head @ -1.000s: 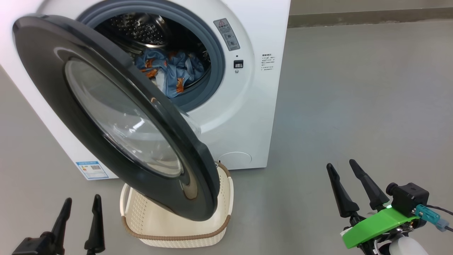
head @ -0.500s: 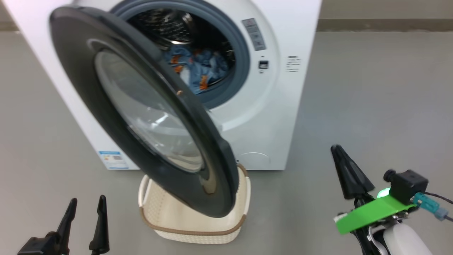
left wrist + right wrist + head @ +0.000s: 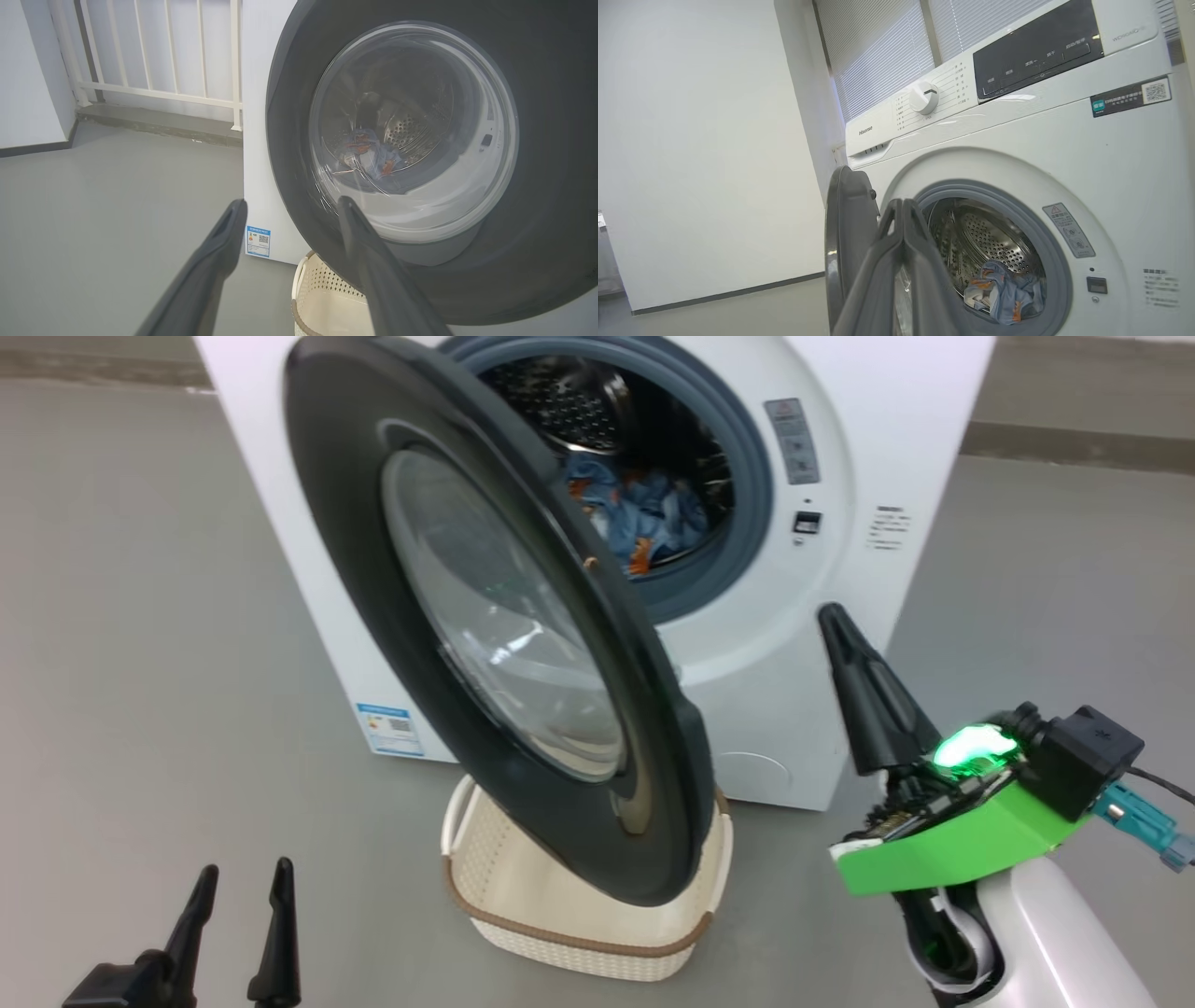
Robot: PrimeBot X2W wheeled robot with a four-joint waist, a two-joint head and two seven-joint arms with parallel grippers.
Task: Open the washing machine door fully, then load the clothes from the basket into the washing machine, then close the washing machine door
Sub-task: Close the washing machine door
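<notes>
The white washing machine (image 3: 896,420) stands with its round black door (image 3: 485,607) swung wide open over the cream basket (image 3: 523,905); no clothes show in the part of the basket I can see. Light blue clothes (image 3: 644,518) with orange marks lie inside the steel drum, also visible in the right wrist view (image 3: 1004,291). My right gripper (image 3: 831,616) is shut with nothing in it, raised at the right of the door and pointing toward the machine's front. Low at the left, my left gripper (image 3: 243,877) stands open over the floor, facing the door's outer glass (image 3: 411,130).
Grey floor (image 3: 140,616) spreads around the machine. A white railing (image 3: 154,51) and a wall stand behind the machine's left side. The control panel and dial (image 3: 923,97) sit along the machine's top front.
The head camera has swung, shifting the whole scene rightward. My right gripper has gone from open to shut and risen toward the machine's front. The left gripper stays open.
</notes>
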